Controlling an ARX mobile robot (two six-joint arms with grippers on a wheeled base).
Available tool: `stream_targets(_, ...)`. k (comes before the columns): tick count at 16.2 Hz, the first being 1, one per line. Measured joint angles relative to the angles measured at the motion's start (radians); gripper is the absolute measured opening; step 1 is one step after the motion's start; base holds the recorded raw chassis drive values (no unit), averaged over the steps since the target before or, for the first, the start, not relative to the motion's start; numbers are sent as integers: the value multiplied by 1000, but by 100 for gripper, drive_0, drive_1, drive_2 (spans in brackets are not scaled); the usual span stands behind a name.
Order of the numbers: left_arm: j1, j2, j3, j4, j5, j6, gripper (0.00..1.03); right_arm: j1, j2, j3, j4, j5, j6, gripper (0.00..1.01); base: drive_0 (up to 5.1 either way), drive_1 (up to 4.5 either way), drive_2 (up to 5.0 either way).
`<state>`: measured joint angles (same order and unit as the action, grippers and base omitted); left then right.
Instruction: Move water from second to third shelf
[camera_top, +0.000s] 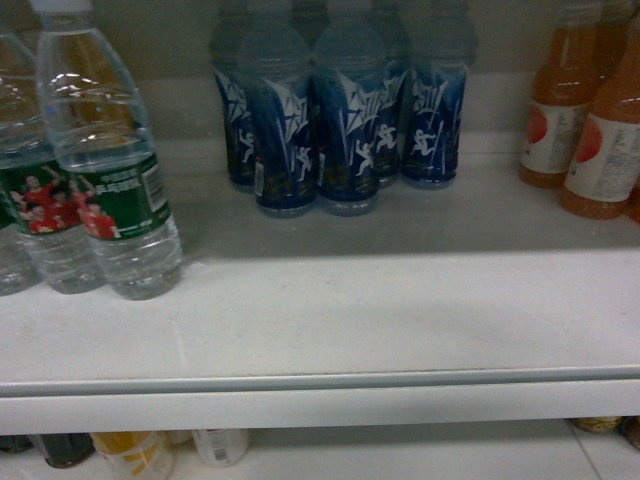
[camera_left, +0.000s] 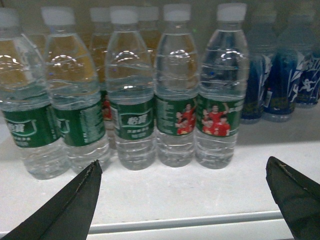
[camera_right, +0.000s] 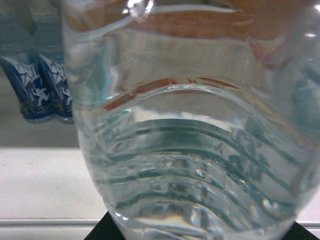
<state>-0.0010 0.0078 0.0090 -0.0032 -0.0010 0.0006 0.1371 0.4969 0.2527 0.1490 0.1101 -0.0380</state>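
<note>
Right wrist view: right claw (camera_right: 200, 232) grips the water (camera_right: 190, 150), full, heavy, slick; hold ribbed waist; left claw (camera_left: 185, 200) wide

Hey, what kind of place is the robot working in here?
Probably a shop's drinks aisle or a mock-up of one: a white shelf carries rows of identical water bottles, a cluster of blue-labelled drinks and orange drinks, grouped by product.

Water bottle (camera_right: 190, 150): clear ribbed plastic, glossy, with a glossy green printed label band seen on its neighbours (camera_left: 222, 85) and matt white caps. Shelf (camera_top: 330, 320): smooth white surface, semi-matt. Blue drink bottles (camera_top: 340, 120): glossy tinted plastic. Left pincer (camera_left: 185, 195) fingers: matt black.
</note>
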Motion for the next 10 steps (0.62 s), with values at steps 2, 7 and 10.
stream_targets(2,0,0,0,0,1,0,98,1,-2,0,3,-3,0,38,-504,237,237)
stream_targets(7,0,0,0,-2,1,0,98,0,-1,0,0,-3,0,38,-504,237,237)
stream_targets(10,0,0,0,-1,1,0,98,0,-1,0,-2,-2,0,38,-504,237,237)
